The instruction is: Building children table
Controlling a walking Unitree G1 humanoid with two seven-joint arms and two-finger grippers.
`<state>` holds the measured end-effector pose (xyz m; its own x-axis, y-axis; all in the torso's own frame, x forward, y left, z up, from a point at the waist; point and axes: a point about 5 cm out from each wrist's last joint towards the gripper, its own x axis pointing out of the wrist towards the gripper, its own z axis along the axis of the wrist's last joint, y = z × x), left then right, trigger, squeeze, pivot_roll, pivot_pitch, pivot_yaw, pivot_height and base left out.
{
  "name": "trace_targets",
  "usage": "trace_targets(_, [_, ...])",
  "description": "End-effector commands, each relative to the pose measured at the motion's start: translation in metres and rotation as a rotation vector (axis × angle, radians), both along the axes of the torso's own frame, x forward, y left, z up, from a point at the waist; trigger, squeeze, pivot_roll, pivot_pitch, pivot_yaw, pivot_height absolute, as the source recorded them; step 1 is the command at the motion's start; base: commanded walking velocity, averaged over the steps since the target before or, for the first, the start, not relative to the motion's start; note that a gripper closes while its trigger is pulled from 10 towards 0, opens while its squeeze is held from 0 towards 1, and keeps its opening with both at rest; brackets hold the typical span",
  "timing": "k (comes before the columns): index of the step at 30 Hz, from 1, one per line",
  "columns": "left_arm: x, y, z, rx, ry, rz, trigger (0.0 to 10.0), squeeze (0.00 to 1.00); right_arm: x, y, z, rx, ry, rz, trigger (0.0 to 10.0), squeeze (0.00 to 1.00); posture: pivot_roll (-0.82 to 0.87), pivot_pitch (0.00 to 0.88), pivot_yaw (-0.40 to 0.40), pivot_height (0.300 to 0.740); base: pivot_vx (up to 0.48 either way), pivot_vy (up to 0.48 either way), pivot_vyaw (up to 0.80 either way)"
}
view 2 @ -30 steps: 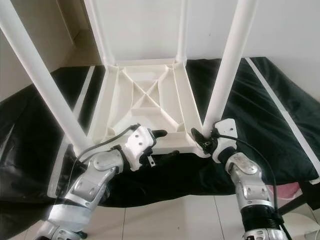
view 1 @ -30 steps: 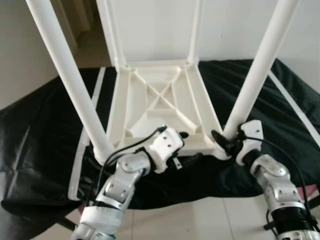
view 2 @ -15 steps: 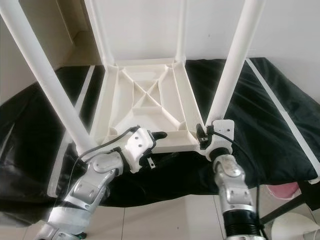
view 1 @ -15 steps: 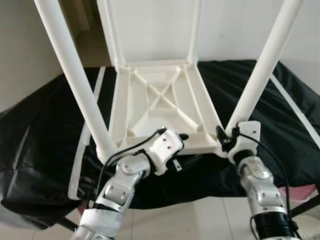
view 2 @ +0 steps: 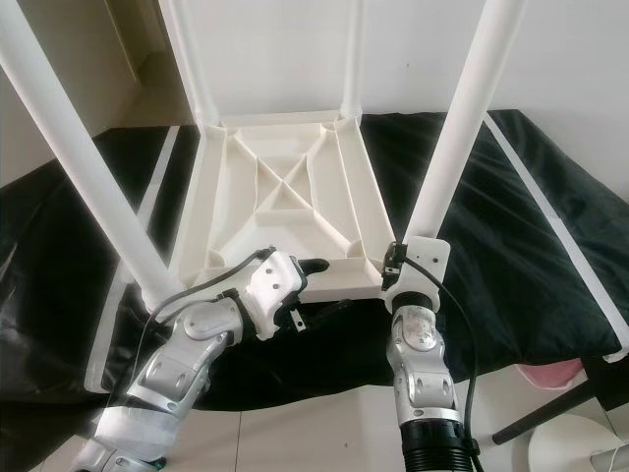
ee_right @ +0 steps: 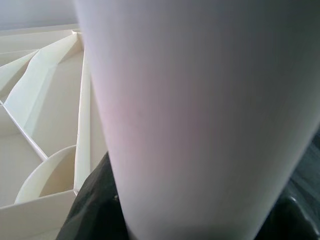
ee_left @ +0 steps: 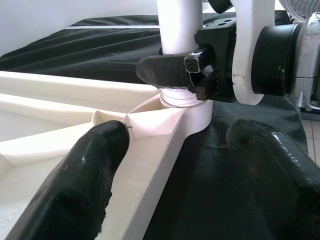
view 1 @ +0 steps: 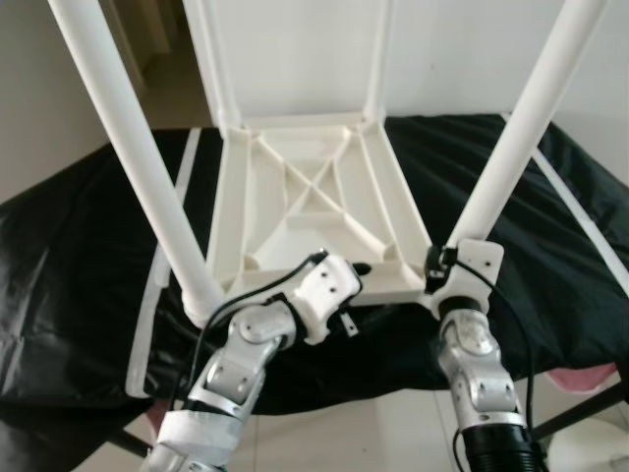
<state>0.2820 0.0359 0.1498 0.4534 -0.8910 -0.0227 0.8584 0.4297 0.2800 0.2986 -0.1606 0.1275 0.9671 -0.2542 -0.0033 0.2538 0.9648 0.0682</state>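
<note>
Right gripper is clamping the base of the near right leg, just above the socket where that leg is meeting the corner of the table — one black finger is wrapping across the front of the leg. Left gripper is resting at the table's near edge, to the left of the right gripper, its fingers spread wide: one fingertip is lying on the white frame, the other is hanging over the black cloth. Upside down on this cloth, the table is showing its ribbed underside ahead of both grippers. Near left leg is rising from the corner beside the left arm; two far legs are standing beyond.
</note>
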Motion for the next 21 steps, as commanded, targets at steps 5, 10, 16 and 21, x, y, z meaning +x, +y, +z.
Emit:
trace_targets(5, [0.0005, -0.0003, -0.0005, 0.001, 0.000, 0.019, 10.0, 0.00, -0.0044, -0.0063, -0.0250, 0.054, 0.135, -0.040, 10.0, 0.00, -0.09, 0.040, 0.026, 0.740, 0.000, 0.000, 0.00])
trace_targets(10, [0.0007, 0.0006, -0.0002, 0.002, -0.003, 0.021, 10.0, 0.00, -0.0037, -0.0036, -0.0235, 0.057, 0.133, -0.046, 10.0, 0.00, -0.09, 0.035, 0.025, 0.740, 0.000, 0.000, 0.00])
trace_targets(16, [0.0008, 0.0010, -0.0006, 0.003, -0.003, 0.025, 10.0, 0.00, -0.0034, -0.0015, -0.0234, 0.057, 0.135, -0.044, 10.0, 0.00, -0.09, 0.031, 0.022, 0.740, 0.000, 0.000, 0.00])
trace_targets(21, [0.0008, 0.0010, -0.0004, 0.002, -0.004, 0.024, 10.0, 0.00, -0.0034, -0.0025, -0.0224, 0.052, 0.135, -0.036, 10.0, 0.00, -0.09, 0.031, 0.022, 0.740, 0.000, 0.000, 0.00])
